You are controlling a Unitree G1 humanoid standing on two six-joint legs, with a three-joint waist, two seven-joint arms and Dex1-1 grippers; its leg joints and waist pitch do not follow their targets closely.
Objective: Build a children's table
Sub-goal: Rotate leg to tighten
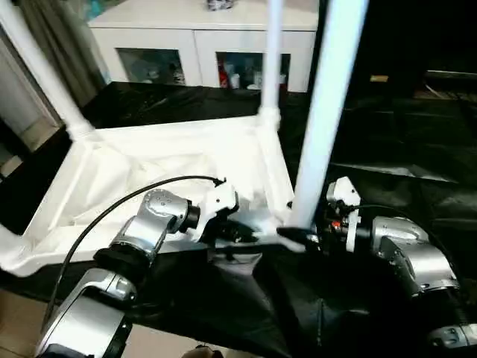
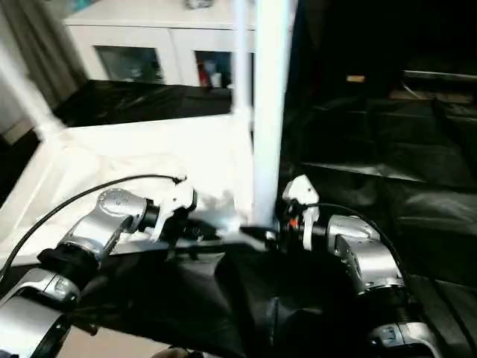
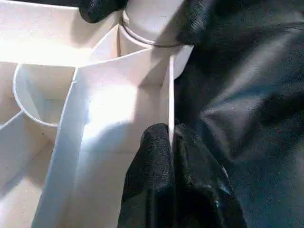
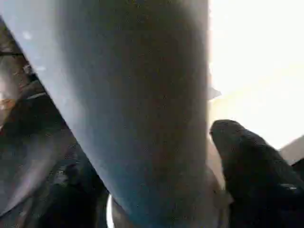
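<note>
The white tabletop (image 1: 149, 171) lies upside down on black cloth, ribbed underside up. Four white legs stand upright in its corner sockets: one at the far left (image 1: 41, 67), one at the far right (image 1: 270, 60), one at the near left mostly out of view, and a thick-looking one at the near right (image 1: 328, 112). My left gripper (image 1: 242, 233) is shut on the tabletop's thin rim wall (image 3: 170, 95) just beside that near-right socket. My right gripper (image 1: 298, 237) sits at the base of the near-right leg (image 4: 133, 95), a black finger (image 4: 247, 166) on either side and lying against it.
Black cloth (image 1: 387, 149) covers the work surface and falls over its near edge. A white cabinet (image 1: 201, 45) with glass-fronted shelves stands behind the tabletop. A black cable (image 1: 127, 198) arcs over my left forearm.
</note>
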